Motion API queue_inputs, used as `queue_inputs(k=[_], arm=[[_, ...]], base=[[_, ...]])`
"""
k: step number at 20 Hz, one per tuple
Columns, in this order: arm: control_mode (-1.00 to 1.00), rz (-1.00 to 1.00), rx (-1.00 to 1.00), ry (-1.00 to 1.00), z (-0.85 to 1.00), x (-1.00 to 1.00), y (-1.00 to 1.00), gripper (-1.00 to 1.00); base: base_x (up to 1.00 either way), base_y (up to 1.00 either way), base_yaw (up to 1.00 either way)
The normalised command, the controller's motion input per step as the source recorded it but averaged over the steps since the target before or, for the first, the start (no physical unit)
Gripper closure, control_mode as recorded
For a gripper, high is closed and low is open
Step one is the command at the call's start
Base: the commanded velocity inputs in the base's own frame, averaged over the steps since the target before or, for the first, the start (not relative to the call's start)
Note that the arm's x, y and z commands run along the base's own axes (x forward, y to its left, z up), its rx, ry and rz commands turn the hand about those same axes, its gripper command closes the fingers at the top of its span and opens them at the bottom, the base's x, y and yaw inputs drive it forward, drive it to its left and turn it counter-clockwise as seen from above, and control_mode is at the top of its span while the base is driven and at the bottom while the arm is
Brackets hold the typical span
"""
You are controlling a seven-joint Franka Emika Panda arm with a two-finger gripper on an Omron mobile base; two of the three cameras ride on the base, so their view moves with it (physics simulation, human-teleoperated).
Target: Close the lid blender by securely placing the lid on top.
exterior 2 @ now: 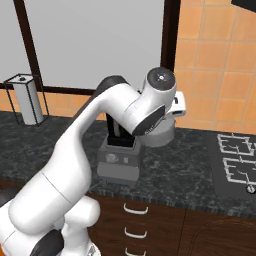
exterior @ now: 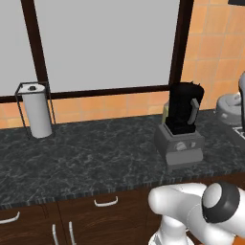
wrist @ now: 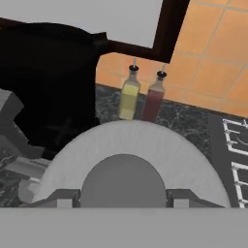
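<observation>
The gripper (wrist: 123, 202) is clamped on the raised knob at the centre of the lid (wrist: 131, 150), its 2 fingertips (wrist: 65, 199) pressing the knob from either side, so the round grey cap hangs flat beneath the hand, ready to go down level. The lid (exterior: 229, 109) is held in the air just to the right of the blender (exterior: 184, 122), below the top of the jar and not yet over its mouth. The blender's dark jar is open at the top, its grey side handle turned to the front, and its boxy base with the round dial faces the cabinet fronts, standing near the front edge of the dark marble surface (exterior: 95, 162). Behind the blender and a little to its right, against the tiled wall, stand 2 bottles (wrist: 143, 99), 1 yellow and 1 dark red. Well to the blender's left stands a paper roll (exterior: 37, 114) in a wire holder. No brand, label or writing can be read anywhere.
</observation>
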Motion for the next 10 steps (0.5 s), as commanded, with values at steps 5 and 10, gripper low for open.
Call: queue_inputs(k=[5,10], arm=[[-1.0,0.0,0.02,-0.08,0.73,-0.04,0.27,1.0],[-1.0,0.0,0.07,-0.01,0.62,0.0,0.28,1.0]], base=[[0.0,0.0,0.0],[0.0,0.0,0.0]])
